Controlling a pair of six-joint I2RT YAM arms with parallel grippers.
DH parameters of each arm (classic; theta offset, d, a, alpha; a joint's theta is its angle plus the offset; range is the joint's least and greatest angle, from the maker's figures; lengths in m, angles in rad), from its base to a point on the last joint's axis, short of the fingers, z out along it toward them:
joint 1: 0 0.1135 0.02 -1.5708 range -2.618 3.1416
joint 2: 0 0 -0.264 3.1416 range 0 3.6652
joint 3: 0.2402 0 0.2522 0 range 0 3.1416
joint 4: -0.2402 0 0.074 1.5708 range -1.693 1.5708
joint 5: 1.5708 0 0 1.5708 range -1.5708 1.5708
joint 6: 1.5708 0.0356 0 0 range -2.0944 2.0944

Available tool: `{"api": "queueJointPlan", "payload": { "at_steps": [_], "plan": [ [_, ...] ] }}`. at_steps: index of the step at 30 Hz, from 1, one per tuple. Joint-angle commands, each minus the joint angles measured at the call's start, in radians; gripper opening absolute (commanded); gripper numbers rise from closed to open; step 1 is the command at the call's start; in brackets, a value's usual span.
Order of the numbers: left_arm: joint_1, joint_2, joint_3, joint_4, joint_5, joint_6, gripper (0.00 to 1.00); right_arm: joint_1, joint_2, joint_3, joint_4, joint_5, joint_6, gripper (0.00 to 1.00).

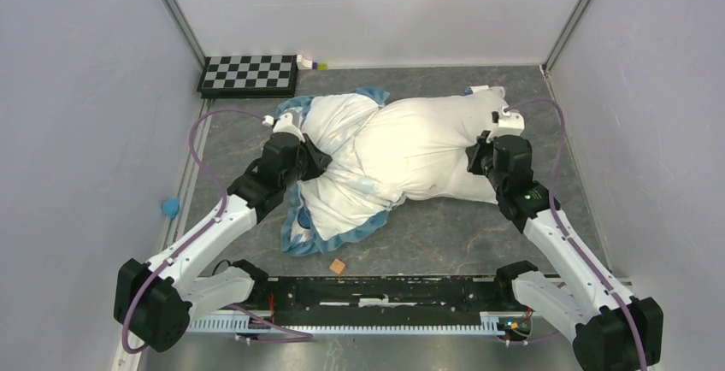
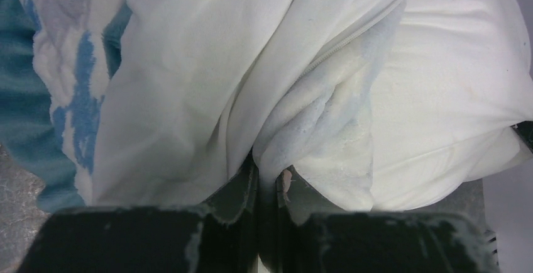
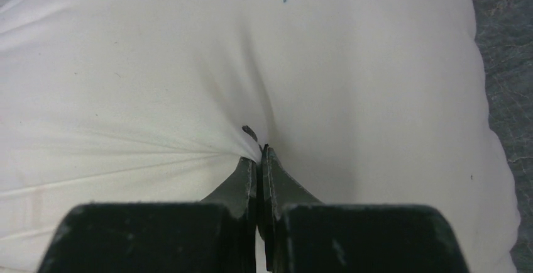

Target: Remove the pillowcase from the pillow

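Looks like we're mid-peel here. The pillow (image 1: 427, 149) lies across the middle of the desk (image 1: 445, 234), a bit toward the far edge. Its right half is already bare. The pillowcase (image 1: 338, 204) is bunched over the left half, with its blue ruffle spilling toward the left edge and the near side.

The left gripper (image 1: 315, 161) is pinched shut on a fold of the pillowcase. The wrist view shows the fingers (image 2: 242, 188) together with fabric squeezed between them. The right gripper (image 1: 477, 156) is clamped on the pillow's own skin near its right end, and you can see the fabric puckering into the closed tips (image 3: 259, 153).

My guess is the next move is a straight tug-of-war. The left arm anchors the cover while the right drags the pillow out toward the right edge. A thin pinch like that could slip, so a steady pull is probably better than a yank.

Head count:
- one pillow
- one pillowcase
- two grippers
- one checkerboard (image 1: 248, 74) in the far left corner
- one little tan cube (image 1: 338, 265) near the near edge
- one small blue thing (image 1: 171, 207) by the left edge
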Motion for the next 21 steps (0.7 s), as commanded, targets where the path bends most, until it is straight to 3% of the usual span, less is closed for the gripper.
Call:
{"api": "queueJointPlan", "payload": {
  "at_steps": [1, 5, 15, 21],
  "plan": [
    [0.051, -0.012, 0.022, -0.160, -0.263, 0.021, 0.02, -0.128, -0.057, -0.003, 0.003, 0.490, -0.004, 0.00],
    [0.060, -0.014, 0.055, -0.200, -0.326, 0.012, 0.02, -0.152, -0.118, -0.025, 0.005, 0.572, 0.044, 0.00],
    [0.101, -0.065, 0.157, -0.286, -0.394, -0.011, 0.02, -0.195, -0.158, -0.043, 0.005, 0.604, 0.085, 0.00],
    [0.106, -0.039, 0.290, -0.374, -0.454, 0.107, 0.02, -0.198, -0.145, -0.045, -0.007, 0.596, 0.128, 0.00]
  ]
}}
